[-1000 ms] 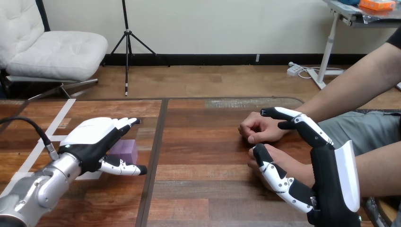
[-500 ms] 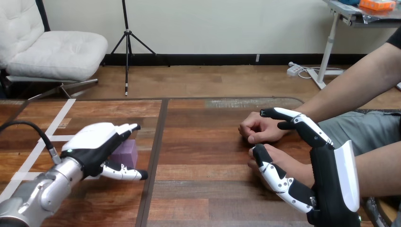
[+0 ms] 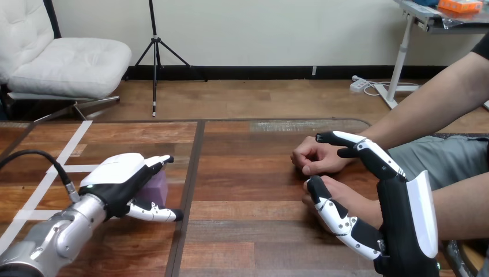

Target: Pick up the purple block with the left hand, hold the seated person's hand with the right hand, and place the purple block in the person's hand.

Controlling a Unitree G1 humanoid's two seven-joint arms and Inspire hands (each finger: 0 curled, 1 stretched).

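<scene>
The purple block [image 3: 158, 186] lies on the wooden table [image 3: 248, 173] at the left, its left part hidden under my left hand [image 3: 117, 180]. That hand is open: its fingers reach straight over the block's top and its thumb juts out in front of the block. At the right, my right hand [image 3: 403, 225] stands on edge and open. Its fingers stretch toward the person's fist [image 3: 314, 157], and its thumb hovers well above the person's nearer hand [image 3: 348, 199]. That nearer hand rests on the table well below my thumb and fingers, which are not curled round it.
White tape lines [image 3: 64, 157] cross the table's left part. A dark seam [image 3: 190, 190] runs front to back just right of the block. The person's forearms [image 3: 427, 115] come in from the right edge.
My left hand has stayed almost in place over the purple block. The right hand and the person's hands have stayed put.
</scene>
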